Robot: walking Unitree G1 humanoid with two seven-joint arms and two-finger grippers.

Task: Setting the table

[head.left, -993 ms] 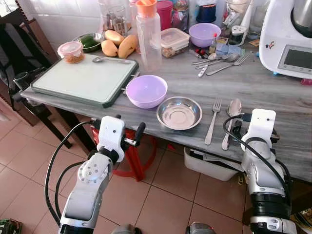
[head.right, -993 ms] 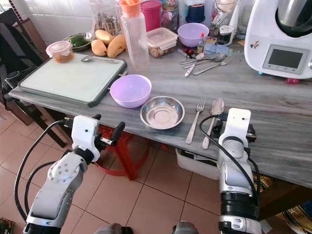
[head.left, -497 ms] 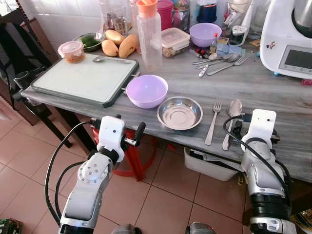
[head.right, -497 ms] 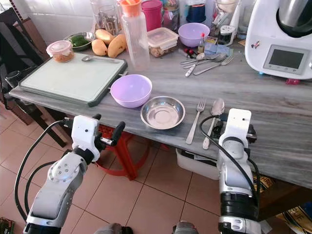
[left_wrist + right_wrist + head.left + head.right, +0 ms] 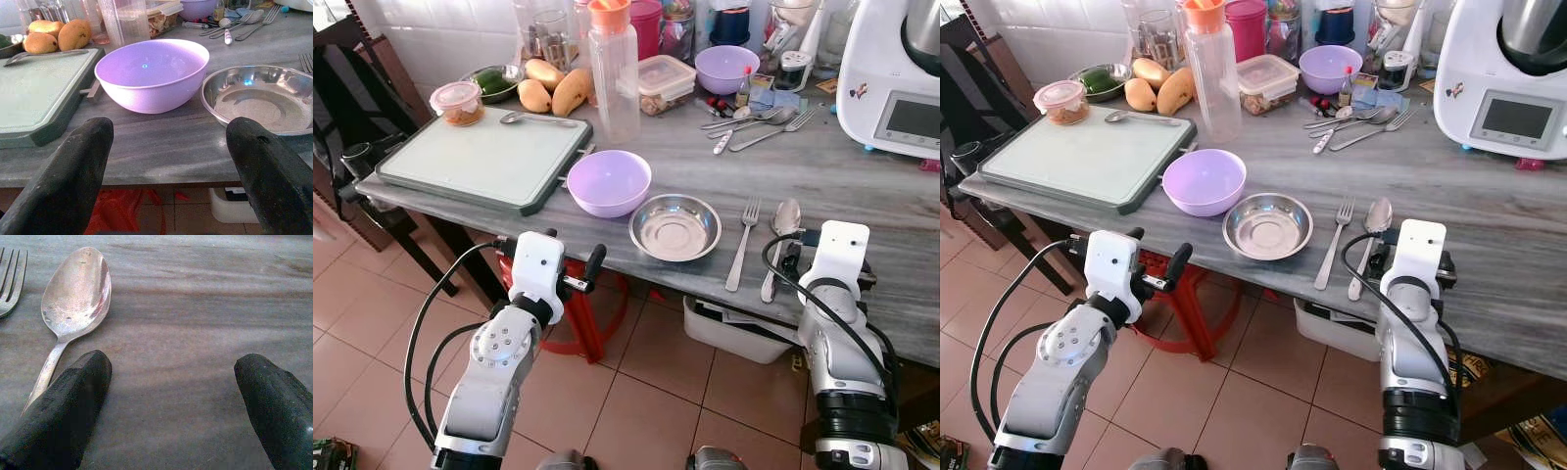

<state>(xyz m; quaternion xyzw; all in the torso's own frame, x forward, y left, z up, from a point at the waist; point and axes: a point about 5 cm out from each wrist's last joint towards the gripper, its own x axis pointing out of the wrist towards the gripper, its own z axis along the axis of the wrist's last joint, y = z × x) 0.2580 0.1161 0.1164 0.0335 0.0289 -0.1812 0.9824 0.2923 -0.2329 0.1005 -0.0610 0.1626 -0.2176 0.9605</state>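
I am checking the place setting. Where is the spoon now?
The spoon lies near the table's front edge, right of the fork, beside the open right gripper.

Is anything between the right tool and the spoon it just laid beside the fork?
Nothing visible. The right tool is open over bare table, and the spoon lies just beside its finger, with the fork beyond.

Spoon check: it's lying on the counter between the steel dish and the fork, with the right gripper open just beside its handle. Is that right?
Not quite. The fork lies between the steel dish and the spoon, so the spoon is the outer piece, as the left eye view shows. The rest holds: the spoon lies on the counter and the right gripper is open just beside its handle.
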